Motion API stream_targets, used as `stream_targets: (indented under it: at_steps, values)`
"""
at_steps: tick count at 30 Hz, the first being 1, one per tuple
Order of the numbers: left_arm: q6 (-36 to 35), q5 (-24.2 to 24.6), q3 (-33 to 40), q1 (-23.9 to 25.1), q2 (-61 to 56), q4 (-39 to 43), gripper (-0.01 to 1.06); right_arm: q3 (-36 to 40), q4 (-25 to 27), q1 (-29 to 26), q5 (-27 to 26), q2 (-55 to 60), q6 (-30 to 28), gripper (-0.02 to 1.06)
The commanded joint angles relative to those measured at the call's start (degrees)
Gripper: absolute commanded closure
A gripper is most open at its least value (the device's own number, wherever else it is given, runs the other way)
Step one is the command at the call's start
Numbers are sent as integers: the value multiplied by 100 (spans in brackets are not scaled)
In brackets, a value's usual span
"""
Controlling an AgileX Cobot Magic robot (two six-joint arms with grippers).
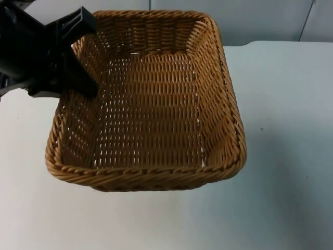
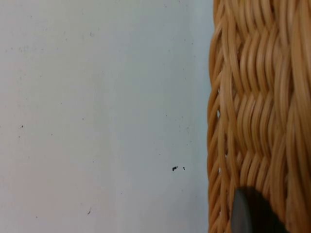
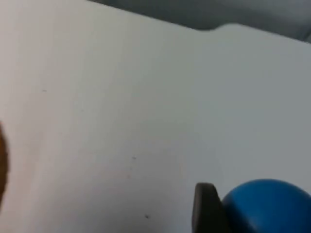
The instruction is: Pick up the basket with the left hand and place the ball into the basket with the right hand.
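- The left end effector (image 1: 78,57) is closed on the left wall of the basket (image 1: 151,104), near the far corner, with one finger inside and one outside. The basket looks lifted and tilted a little over the desk (image 1: 291,156).
- In the left wrist view the woven wall of the basket (image 2: 257,116) stands close beside the black fingertip (image 2: 250,211), which lies against the weave.
- The basket has nothing inside it yet.
- In the right wrist view the blue ball (image 3: 267,206) sits against the black fingertip (image 3: 206,208) of the right end effector. It seems to hold the ball, but I cannot tell this for sure, because the second finger is hidden.
- A brown edge in that view is probably the basket (image 3: 2,165), so the ball is well apart from it.
- My judgement: the step in hand is carrying the ball over the basket.
- To do it well, the left arm should keep the basket steady and level, and the right arm should release the ball low over the middle of the bottom, so it does not bounce out.
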Motion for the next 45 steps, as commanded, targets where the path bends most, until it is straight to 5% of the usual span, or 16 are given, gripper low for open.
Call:
stream_targets:
  at_steps: [1, 15, 45]
  values:
    - [-78, 17, -19, -9, -91, -146, 105, -30, 113, 308, 45, -299, -68, 105]
    - [-132, 62, -19, -9, -91, -124, 105, -30, 343, 2160, -466, -122, -74, 105]
    - [-147, 49, -19, -9, -91, -111, 105, -30, 395, 2830, -769, 1406, -108, 105]
